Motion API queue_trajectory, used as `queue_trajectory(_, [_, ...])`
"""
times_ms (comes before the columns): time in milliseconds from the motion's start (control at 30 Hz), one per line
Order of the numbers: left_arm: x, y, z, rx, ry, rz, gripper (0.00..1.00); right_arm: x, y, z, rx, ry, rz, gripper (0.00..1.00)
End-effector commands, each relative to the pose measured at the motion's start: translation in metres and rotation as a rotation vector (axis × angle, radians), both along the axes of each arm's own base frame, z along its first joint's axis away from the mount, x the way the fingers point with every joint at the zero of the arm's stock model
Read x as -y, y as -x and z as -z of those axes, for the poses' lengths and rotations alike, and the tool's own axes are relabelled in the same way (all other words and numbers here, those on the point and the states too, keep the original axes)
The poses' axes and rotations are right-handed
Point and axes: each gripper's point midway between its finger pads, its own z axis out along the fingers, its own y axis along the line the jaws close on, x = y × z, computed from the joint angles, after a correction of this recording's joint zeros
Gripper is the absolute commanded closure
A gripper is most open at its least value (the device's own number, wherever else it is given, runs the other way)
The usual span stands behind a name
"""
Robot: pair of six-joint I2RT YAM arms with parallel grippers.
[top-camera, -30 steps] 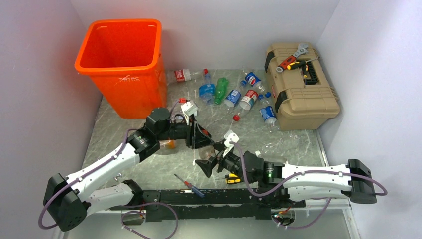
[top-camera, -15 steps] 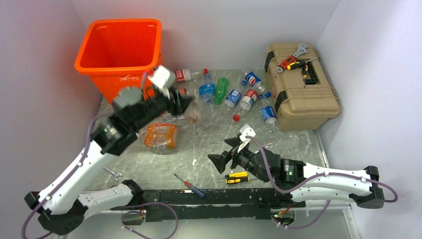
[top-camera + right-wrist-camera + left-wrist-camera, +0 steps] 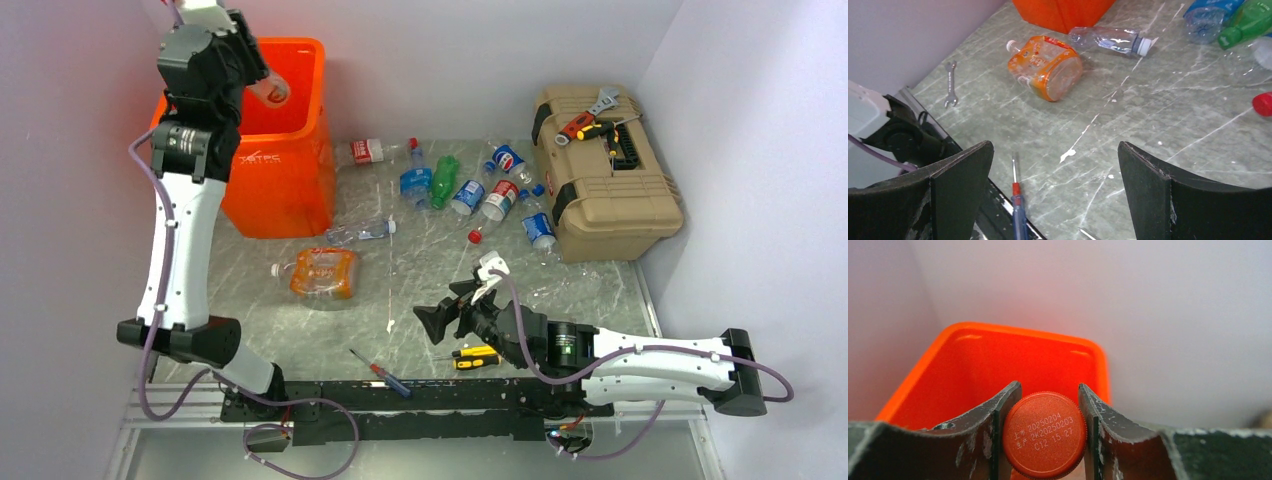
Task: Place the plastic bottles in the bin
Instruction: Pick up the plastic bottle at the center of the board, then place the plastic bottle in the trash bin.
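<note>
Orange-capped bottle [image 3: 1044, 436] is pinched in the left gripper [image 3: 1048, 388] right over the bin [image 3: 998, 357]; right gripper [image 3: 1054, 146] hangs spread wide above the table [image 3: 1158, 130].

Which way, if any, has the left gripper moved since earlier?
Yes: the left gripper went up-left in view, from short of the tall bright-orange plastic bin to over it.

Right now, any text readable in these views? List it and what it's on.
"20250204": top line on the red bottle cap; the two small characters before it are unclear.
"2K20250203": second line, same cap; leading characters unclear.
"C12 15 27": third line, same cap.
White lettering on the orange bin: roughly "STPC", first character unclear.
Labels on the loose bottles and the orange-labelled bottle: too small or blurred.
</note>
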Motion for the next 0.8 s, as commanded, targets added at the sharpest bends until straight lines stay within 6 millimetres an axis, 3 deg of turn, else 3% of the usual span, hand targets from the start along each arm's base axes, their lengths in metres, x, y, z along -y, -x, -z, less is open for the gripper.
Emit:
queue_trajectory(0, [-0.066, -0.003, -0.007, 0.030, 0.109, -0.173, 1.00, -0.006, 0.007, -0.001, -0.070, -0.081, -0.014, 0.00])
queue_trajectory(133, [-0.105, -0.013, 0.005, 0.032, 0.005, -0.338, 1.00, -0.006, 0.012, 0.013, -0.061, -0.023, -0.054, 0.00])
queue_trajectory(233, [-0.121, -0.020, 0.023, 0.013, -0.098, -0.414, 1.00, -0.001, 0.010, 0.019, -0.047, 0.000, -0.044, 0.00])
queue_trajectory(500, [-0.143, -0.040, 0.078, -0.094, -0.217, -0.522, 1.00, 0.009, 0.006, 0.016, -0.016, -0.035, -0.019, 0.00])
queue_trajectory(600, [-0.140, -0.046, 0.098, -0.136, -0.189, -0.500, 0.98, 0.013, 0.006, 0.019, -0.021, -0.031, -0.007, 0.00])
queue_trajectory(667, [-0.137, -0.047, 0.103, -0.152, -0.175, -0.477, 0.79, 0.016, 0.006, 0.021, -0.022, -0.017, -0.005, 0.00])
queue_trajectory(767, [-0.134, -0.042, 0.091, -0.138, -0.148, -0.463, 0.26, 0.020, 0.005, 0.027, -0.023, 0.042, 0.001, 0.00])
